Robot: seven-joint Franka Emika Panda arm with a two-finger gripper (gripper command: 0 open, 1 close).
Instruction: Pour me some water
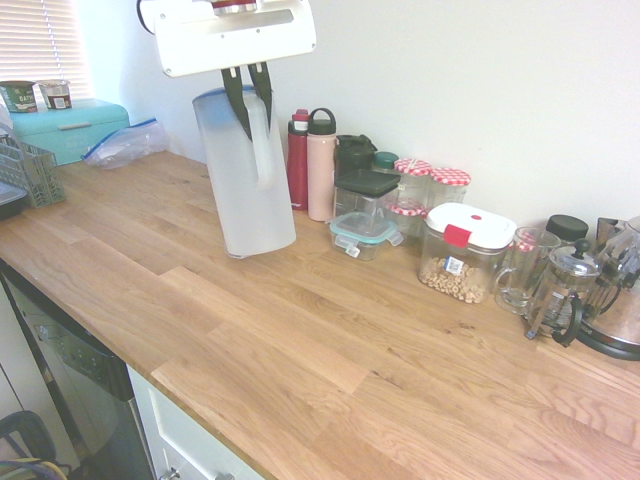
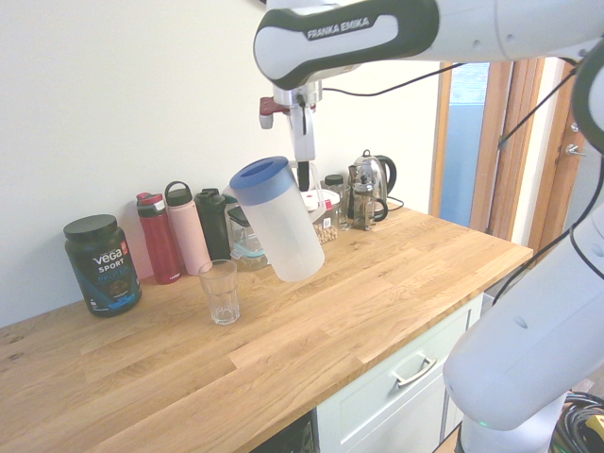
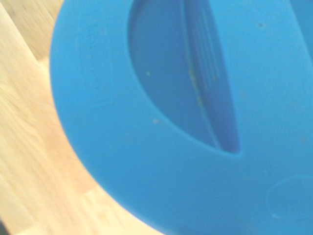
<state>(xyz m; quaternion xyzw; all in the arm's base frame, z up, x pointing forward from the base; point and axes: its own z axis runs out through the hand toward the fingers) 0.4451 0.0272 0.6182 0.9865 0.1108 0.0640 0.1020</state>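
The water sits in the frosted pitcher, which hangs tilted above the wooden counter, its blue lid leaning toward the drinking glass. The gripper is clamped on the pitcher's side handle from above. The glass stands just beside the pitcher, lower, with the pink bottle and red bottle behind the glass by the wall.

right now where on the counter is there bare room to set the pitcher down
Bare wood runs along the counter's front edge, and between the drinking glass and the held pitcher. Crowded: the wall row, from the bottles to the French press.
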